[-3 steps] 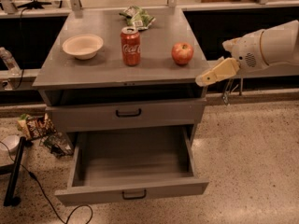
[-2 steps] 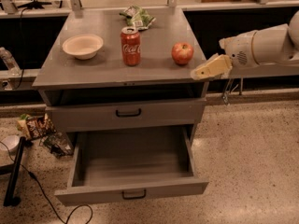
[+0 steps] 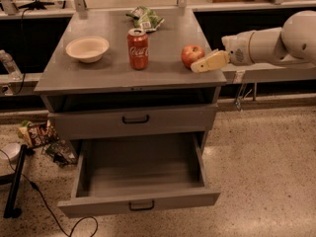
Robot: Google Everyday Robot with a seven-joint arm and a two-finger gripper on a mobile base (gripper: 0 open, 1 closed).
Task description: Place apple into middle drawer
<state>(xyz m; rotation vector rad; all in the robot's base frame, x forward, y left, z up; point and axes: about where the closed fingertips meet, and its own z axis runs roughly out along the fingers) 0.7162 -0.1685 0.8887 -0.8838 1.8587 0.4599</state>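
The red apple [image 3: 192,55] with a yellowish patch sits on the right part of the grey cabinet top [image 3: 98,73]. My gripper [image 3: 209,62] reaches in from the right, level with the apple, and its tip is right beside the apple's right side. I cannot tell whether it touches the apple. The middle drawer [image 3: 140,174] is pulled out wide below, and its inside is empty. The top drawer [image 3: 134,118] above it is shut.
A red Coca-Cola can [image 3: 138,49] stands mid-top, left of the apple. A tan bowl [image 3: 87,48] sits at the left and a green snack bag [image 3: 144,18] at the back. Snack packets [image 3: 37,134] and a cable [image 3: 44,201] lie on the floor to the left.
My gripper has moved left and a little up along the cabinet's right edge, closing in on the apple's right side. The apple, can and drawers have not moved.
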